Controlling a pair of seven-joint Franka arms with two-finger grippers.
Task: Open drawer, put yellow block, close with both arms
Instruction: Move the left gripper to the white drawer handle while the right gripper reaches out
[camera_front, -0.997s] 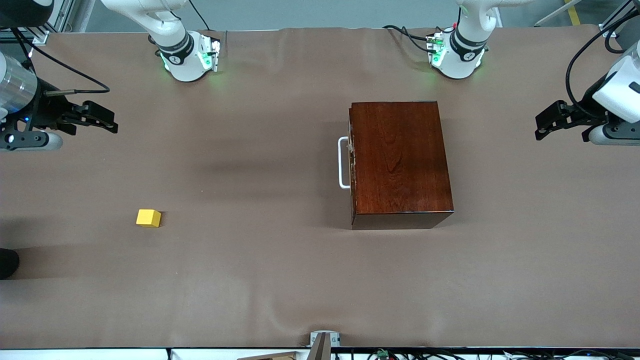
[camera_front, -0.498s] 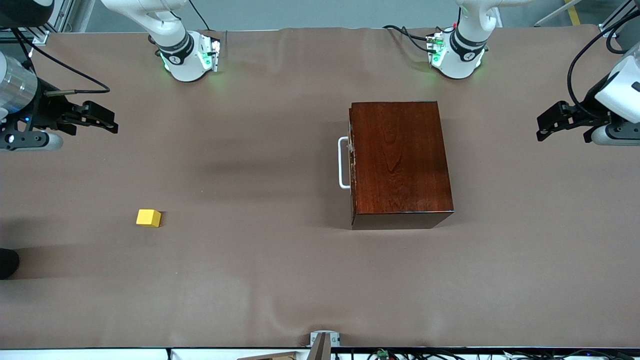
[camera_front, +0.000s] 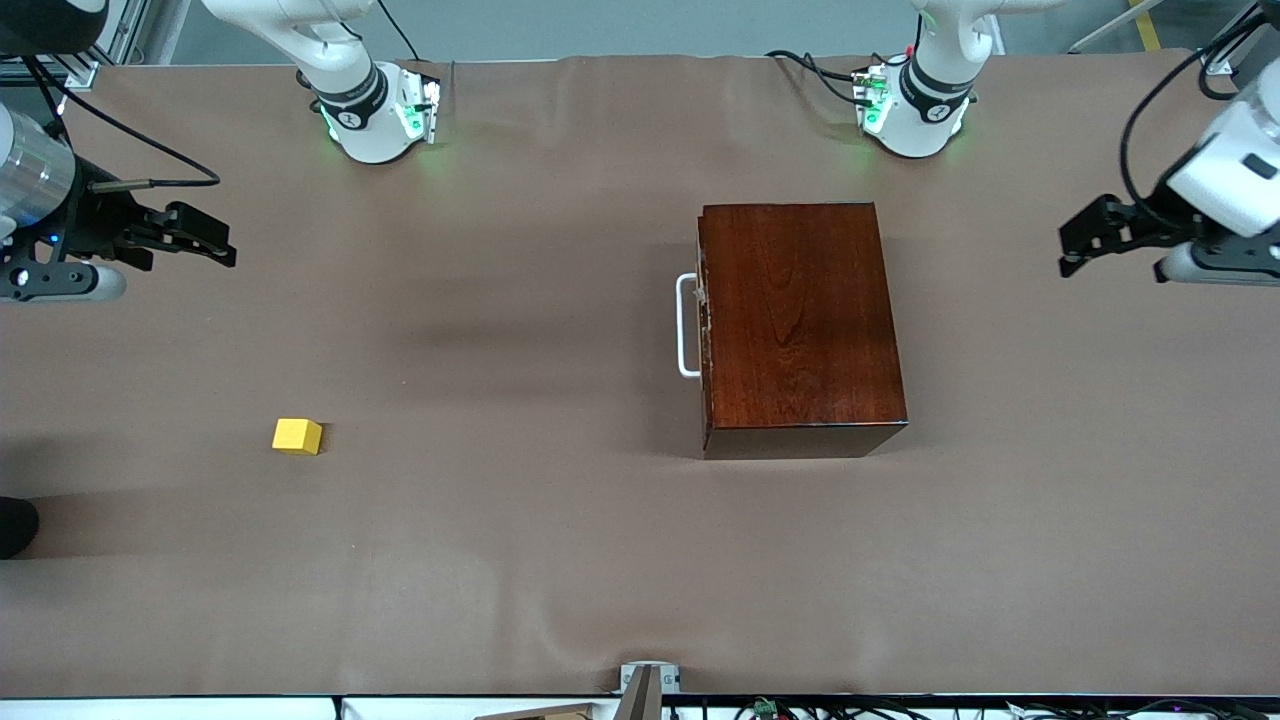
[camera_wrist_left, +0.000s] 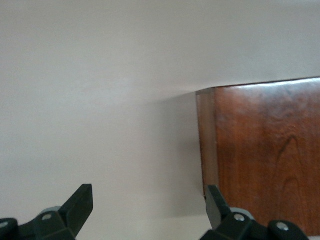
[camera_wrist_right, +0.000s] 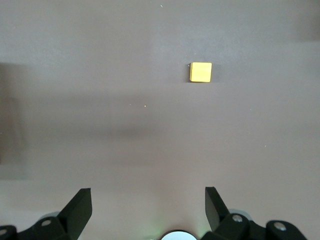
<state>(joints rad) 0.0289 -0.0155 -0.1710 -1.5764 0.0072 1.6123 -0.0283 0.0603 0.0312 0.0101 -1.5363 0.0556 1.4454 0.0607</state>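
The dark reddish-brown wooden box (camera_front: 800, 325) stands on the brown cloth, and its drawer (camera_front: 704, 330) is shut. The drawer's white loop handle (camera_front: 686, 325) faces the right arm's end of the table. The yellow block (camera_front: 297, 436) lies alone on the cloth toward that end, also in the right wrist view (camera_wrist_right: 200, 72). My right gripper (camera_front: 212, 245) (camera_wrist_right: 148, 207) hangs open and empty over the cloth at the right arm's end. My left gripper (camera_front: 1072, 240) (camera_wrist_left: 149, 205) is open and empty over the cloth at the left arm's end, with a corner of the box (camera_wrist_left: 265, 165) in its view.
The two arm bases (camera_front: 378, 112) (camera_front: 912, 108) glow green at the table's back edge. A grey bracket (camera_front: 648, 678) sits at the front edge. A dark round object (camera_front: 14, 526) shows at the edge of the front view, toward the right arm's end.
The left arm's hand has shifted slightly toward the box and turned a little. The right arm, the block and the box have not moved.
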